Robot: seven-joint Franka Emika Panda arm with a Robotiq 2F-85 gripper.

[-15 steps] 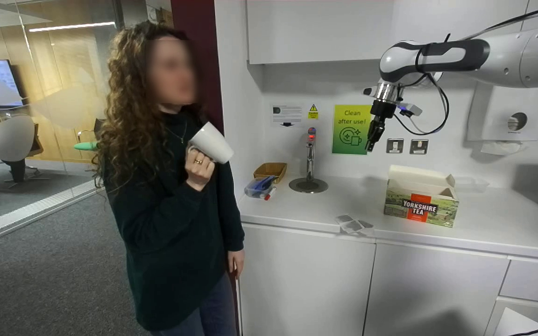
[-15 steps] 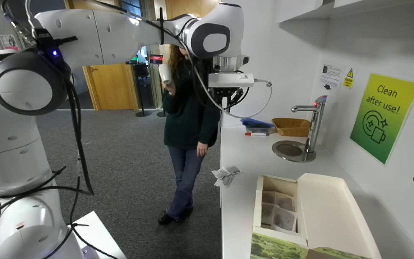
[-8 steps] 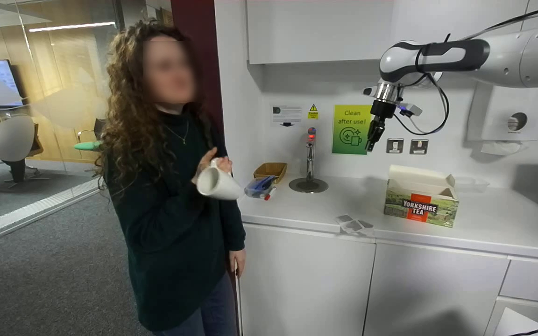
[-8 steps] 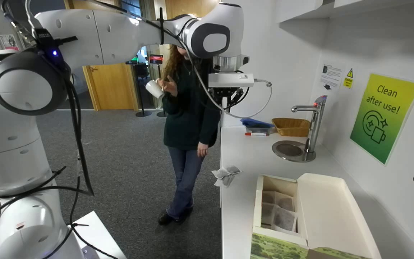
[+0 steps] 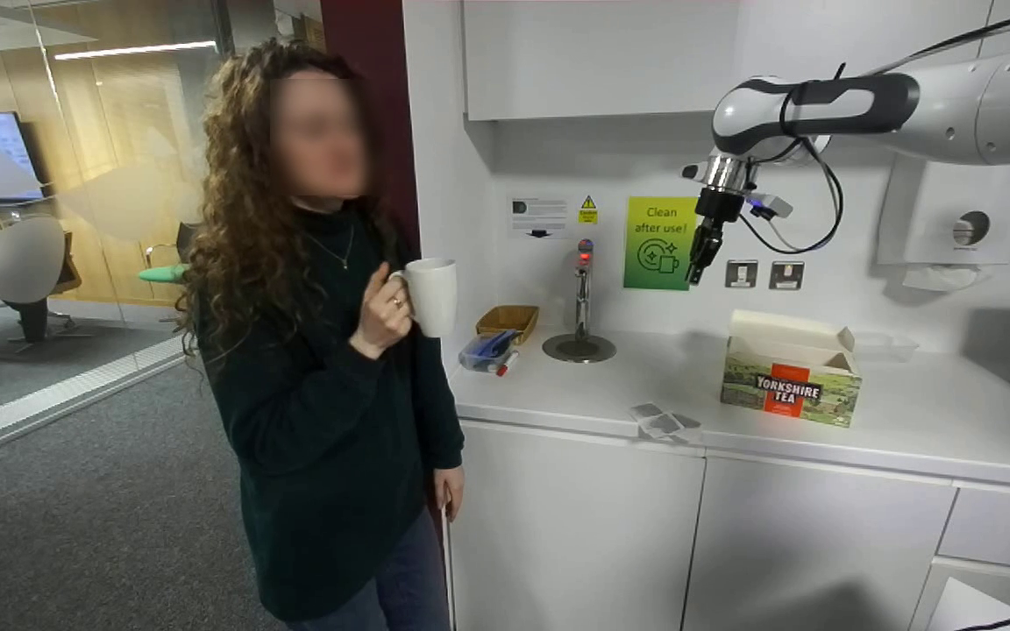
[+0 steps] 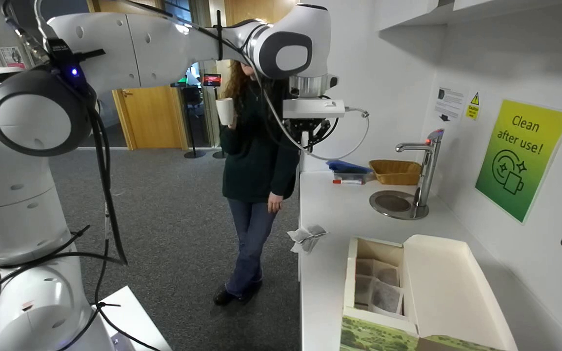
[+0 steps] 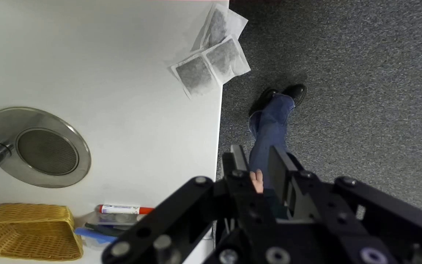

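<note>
My gripper (image 5: 696, 273) hangs in the air above the counter's front edge, pointing down. In the wrist view its two fingers (image 7: 255, 154) stand apart with nothing between them; a person's leg and hand show far below through the gap. Several tea bags (image 7: 211, 55) lie on the counter's front edge, partly overhanging, also seen in both exterior views (image 5: 665, 422) (image 6: 308, 238). An open Yorkshire Tea box (image 5: 790, 390) stands on the counter; its inside holds more tea bags (image 6: 386, 295). A person (image 5: 321, 421) beside the counter holds a white mug (image 5: 435, 295) upright, apart from the gripper.
A chrome tap (image 6: 430, 165) with a round drain (image 7: 48, 150) stands towards the wall. A wicker basket (image 7: 31, 234), a plastic tub (image 5: 486, 352) and a red-capped marker (image 7: 123, 209) lie at the counter's end. Cupboards (image 5: 601, 61) hang above. A paper towel dispenser (image 5: 956, 215) is on the wall.
The person's mug went from tilted near the chest, to tipped over on its side, to upright now. My arm and gripper, the tea bags and the box have not moved.
</note>
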